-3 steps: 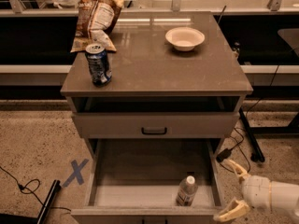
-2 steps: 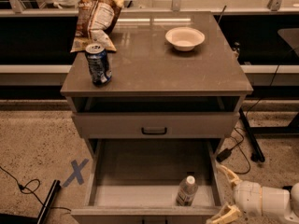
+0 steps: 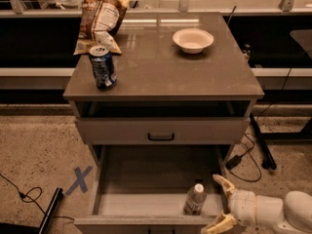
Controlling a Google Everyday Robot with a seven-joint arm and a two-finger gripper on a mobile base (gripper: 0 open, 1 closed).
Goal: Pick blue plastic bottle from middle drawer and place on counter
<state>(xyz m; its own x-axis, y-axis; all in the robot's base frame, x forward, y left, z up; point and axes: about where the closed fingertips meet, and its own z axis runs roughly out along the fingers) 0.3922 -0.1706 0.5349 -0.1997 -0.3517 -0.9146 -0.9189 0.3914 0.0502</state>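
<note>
The blue plastic bottle (image 3: 195, 199) stands upright in the front right corner of the open middle drawer (image 3: 151, 179); it is slim and clear with a white cap. My gripper (image 3: 221, 203) is at the lower right, just right of the bottle over the drawer's right wall. Its two tan fingers are spread apart and hold nothing. One fingertip (image 3: 219, 181) is behind the bottle's level and the other sits near the drawer's front rim. The counter (image 3: 165, 69) is the glossy grey-brown top of the cabinet.
On the counter stand a blue-and-silver soda can (image 3: 103, 67) at the front left, a chip bag (image 3: 101, 16) at the back left, and a white bowl (image 3: 193, 40) at the back right. The upper drawer with a black handle (image 3: 161, 137) is shut. Cables lie on the floor on both sides.
My gripper has moved left, from outside the drawer's right side to beside the bottle. The bottle and the counter items have not moved.
</note>
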